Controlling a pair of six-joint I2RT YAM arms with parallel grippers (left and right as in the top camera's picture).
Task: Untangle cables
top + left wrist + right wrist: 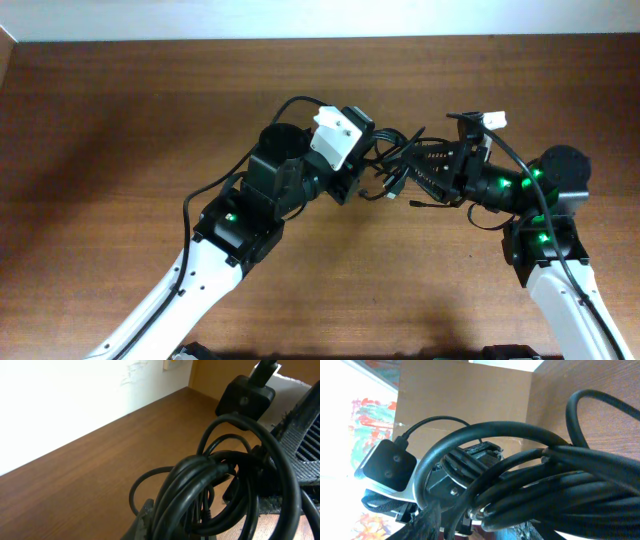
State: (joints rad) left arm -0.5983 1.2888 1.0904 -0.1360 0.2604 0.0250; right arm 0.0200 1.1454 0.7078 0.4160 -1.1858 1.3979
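The cables (395, 172) are a tangled black bundle hanging above the table's middle, held by my left gripper. My left gripper (362, 176) comes in from the left and is shut on the bundle's left side. In the left wrist view the thick loops (200, 485) run straight through the left gripper (172, 529). My right gripper (430, 172) meets the bundle from the right. In the right wrist view the cords (550, 485) fill the right gripper (480, 520), whose jaws are still partly open. A pale-tipped plug (393, 198) dangles below the bundle.
The brown wooden table (120, 150) stretches left and right of the arms, with a white wall along its far edge. The two wrists sit very close together; the right arm's black camera housing (245, 395) stands just beyond the loops.
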